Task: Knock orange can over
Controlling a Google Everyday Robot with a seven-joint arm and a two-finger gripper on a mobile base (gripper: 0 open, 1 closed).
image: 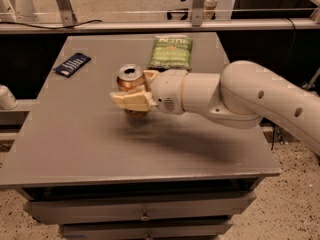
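While the white arm (250, 94) is stretching across the desk (75, 149) from the right, the gripper (130, 87) is sitting right at the orange can (130, 78), a bit behind the desk's middle. The fingers are closing in with the can standing between them. The near finger (131, 101) is crossing in front of the can's lower half and looks to be touching it, and the far finger (150, 75) is poking out just behind the can on the right. Can't tell if they're actually squeezing it, tbh.

Writing-wise, not much is coming through. The near finger is covering most of the can's side, so no lettering is showing there. The green chip bag (171, 53) at the back of the desk is carrying pale print I can't make out, same for the dark blue packet (72, 64) at back left.

The can is standing upright, long axis vertical, its silver top and dark opening facing up.
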